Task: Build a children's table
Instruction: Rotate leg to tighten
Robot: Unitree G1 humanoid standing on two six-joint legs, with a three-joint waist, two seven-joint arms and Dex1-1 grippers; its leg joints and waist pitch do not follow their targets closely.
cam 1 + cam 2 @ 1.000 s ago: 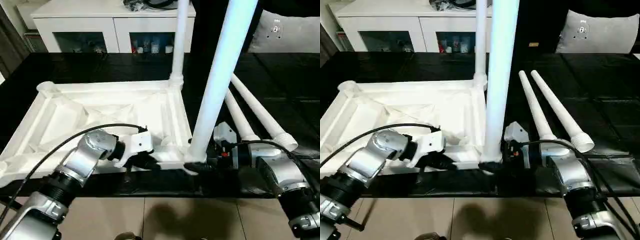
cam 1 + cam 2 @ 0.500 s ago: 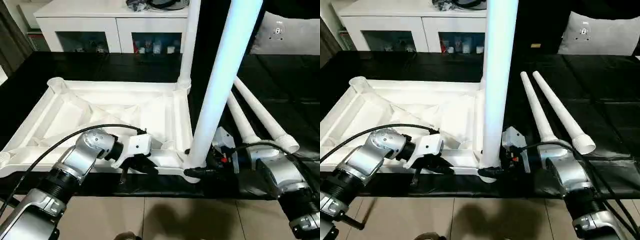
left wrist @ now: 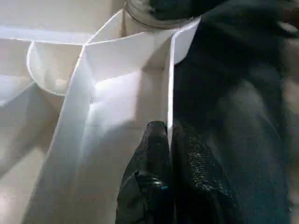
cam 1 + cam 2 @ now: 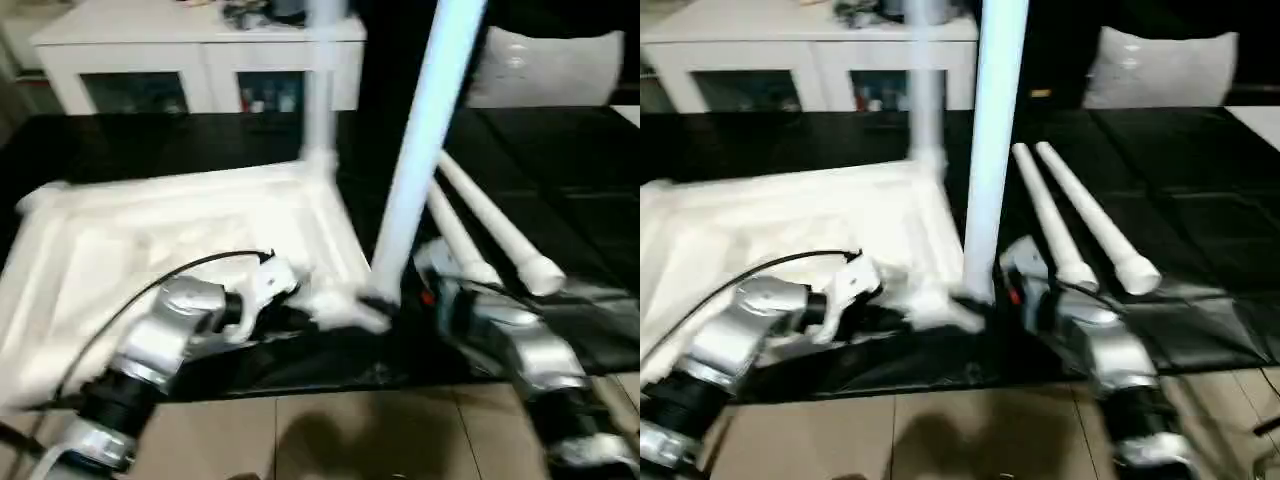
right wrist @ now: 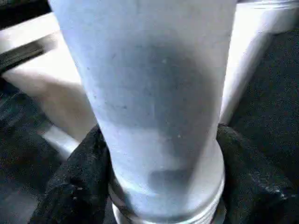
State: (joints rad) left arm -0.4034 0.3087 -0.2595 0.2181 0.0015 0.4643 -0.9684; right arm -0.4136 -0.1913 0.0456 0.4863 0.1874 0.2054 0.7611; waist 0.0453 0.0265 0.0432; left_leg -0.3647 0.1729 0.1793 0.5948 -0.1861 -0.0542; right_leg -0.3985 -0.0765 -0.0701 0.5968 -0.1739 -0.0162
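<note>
Tabletop (image 4: 190, 225) lies upside down on the black desk (image 4: 560, 170), filling the left half of the head frames with its ribbed underside up. One leg (image 4: 320, 90) already stands upright in the far corner socket, rising out of the top centre of the frame. A second leg (image 4: 420, 150) stands at the near corner just right of centre, leaning slightly as it climbs to the upper right. Two more legs (image 4: 490, 225) lie side by side on the desk to the right, flared ends toward the lower right, close to each other and just beyond the right arm.

Right pincer (image 4: 385, 300) is clenched around the base of the near leg; in its wrist view a black finger (image 5: 79, 182) sits on either side of the tube, pressed against it just above the threaded end. Left pincer (image 3: 170, 149) is clamped on the tabletop's thin outer rim, one finger (image 3: 149, 154) inside the wall and the other outside, a little along from the corner socket (image 3: 154, 14) with the leg base in it.

White cabinet (image 4: 190, 65) with glass doors stands along the top left behind the desk, and a grey cushion (image 4: 540, 65) rests at the upper right. Tiled floor (image 4: 330, 440) runs along the bottom edge.
</note>
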